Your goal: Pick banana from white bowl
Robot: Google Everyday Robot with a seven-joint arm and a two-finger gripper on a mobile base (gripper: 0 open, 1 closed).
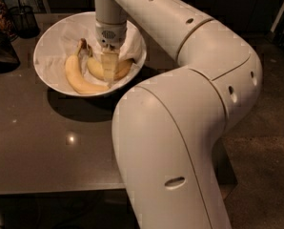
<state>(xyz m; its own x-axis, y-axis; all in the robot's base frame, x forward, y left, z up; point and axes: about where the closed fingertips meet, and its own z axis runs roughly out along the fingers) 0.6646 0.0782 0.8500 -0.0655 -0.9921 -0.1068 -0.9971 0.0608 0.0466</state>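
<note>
The white bowl (50,38), lined with crumpled white paper, stands at the back left of the dark table. Two bananas lie in it. The banana (95,68) is the shorter, plumper, curved one with a brownish stem, in the middle of the bowl. My gripper (109,71) reaches straight down into the bowl and sits on the middle of this banana, hiding part of it. The banana shows on both sides of the gripper.
A longer, paler banana (76,78) lies to the left of the first in the bowl. A dark wire-mesh cup (24,19) and a dark object (1,51) stand at the far left. My arm arches over the table's (46,142) right side.
</note>
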